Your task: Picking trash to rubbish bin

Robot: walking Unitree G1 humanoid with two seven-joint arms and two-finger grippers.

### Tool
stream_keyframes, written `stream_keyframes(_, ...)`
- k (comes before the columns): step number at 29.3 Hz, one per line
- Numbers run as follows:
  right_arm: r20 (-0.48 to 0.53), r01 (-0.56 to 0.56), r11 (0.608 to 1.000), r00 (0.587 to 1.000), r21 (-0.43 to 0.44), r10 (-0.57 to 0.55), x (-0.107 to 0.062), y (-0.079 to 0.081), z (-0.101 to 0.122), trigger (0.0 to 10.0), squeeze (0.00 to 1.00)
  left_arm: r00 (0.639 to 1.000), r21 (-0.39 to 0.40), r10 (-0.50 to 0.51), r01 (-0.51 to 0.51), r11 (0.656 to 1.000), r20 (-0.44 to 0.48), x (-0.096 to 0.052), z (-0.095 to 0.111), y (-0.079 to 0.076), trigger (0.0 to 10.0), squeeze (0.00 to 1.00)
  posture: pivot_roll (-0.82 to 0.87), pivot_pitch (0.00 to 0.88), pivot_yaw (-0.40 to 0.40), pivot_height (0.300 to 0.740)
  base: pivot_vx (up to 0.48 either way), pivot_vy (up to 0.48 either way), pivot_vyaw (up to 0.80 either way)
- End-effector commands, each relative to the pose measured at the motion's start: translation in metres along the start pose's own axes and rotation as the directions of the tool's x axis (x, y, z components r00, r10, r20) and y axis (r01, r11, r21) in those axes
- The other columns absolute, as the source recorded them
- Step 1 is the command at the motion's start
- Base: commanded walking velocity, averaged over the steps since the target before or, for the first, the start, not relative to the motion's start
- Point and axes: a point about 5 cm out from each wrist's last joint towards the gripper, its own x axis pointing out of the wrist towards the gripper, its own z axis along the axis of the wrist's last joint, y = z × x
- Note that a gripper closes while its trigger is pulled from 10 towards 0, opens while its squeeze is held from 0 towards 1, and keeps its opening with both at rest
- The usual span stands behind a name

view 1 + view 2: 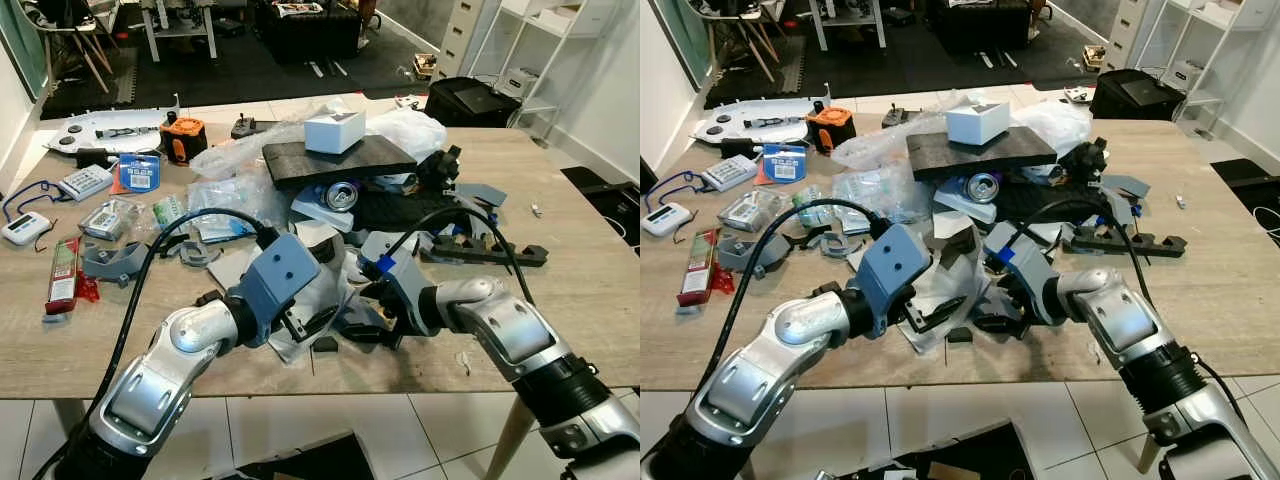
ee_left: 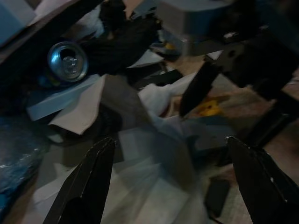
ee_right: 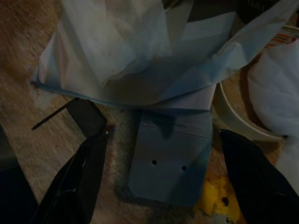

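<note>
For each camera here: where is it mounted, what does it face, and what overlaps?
Left eye, right eye: head cameras facing down at the cluttered wooden table; both silver arms show.
Left wrist: along open black fingers toward the silver drink can, shared with the head views.
Right wrist: along open fingers at a grey plastic plate.

Both head views are bright, evenly lit and sharp, with mild wide-angle bending toward the edges. Soft shadows pool under the cluttered wooden table (image 1: 590, 300) at 6 o'clock. Both wrist views are dim, bluish, and softly blurred.
</note>
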Motion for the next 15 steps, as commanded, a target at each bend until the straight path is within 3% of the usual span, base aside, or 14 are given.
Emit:
stream_keyframes(1,-0.002,-0.005,1.0,1.0,-0.022,0.005,0.002,0.001,0.003,10.0,0.33,1.0,-0.007,-0.03,0.03,1.0,0.01,0.001,0.001,-0.006,10.0,0.0,0.19,0.051,-0.005,0.74,0.0,0.0,0.0)
stream_keyframes(2,-0.002,-0.005,1.0,1.0,-0.022,0.005,0.002,0.001,0.003,10.0,0.33,1.0,-0.007,-0.03,0.03,1.0,0.01,0.001,0.001,-0.006,10.0,0.0,0.19,0.051,-0.005,0.74,0.0,0.0,0.0)
stream_keyframes(3,-0.011,-0.012,1.0,1.0,-0.027,0.012,0.004,0.002,0.002,10.0,0.0,0.999,-0.022,-0.038,0.038,0.999,0.022,0.001,0.001,-0.006,10.0,0.0,0.19,0.044,-0.001,0.74,0.0,0.0,0.0)
stream_keyframes(8,-0.042,-0.024,0.999,0.999,-0.045,0.022,0.012,0.005,-0.003,10.0,0.0,0.996,-0.153,-0.072,0.079,0.985,0.053,0.009,-0.004,-0.011,10.0,0.0,0.2,0.038,0.0,0.74,0.0,0.0,0.0)
stream_keyframes(15,-0.076,-0.03,0.997,0.997,-0.067,0.025,0.017,0.006,-0.006,10.0,0.0,0.993,-0.207,-0.117,0.121,0.971,0.028,0.018,-0.014,-0.019,10.0,0.0,0.19,0.031,0.008,0.74,0.0,0.0,0.0)
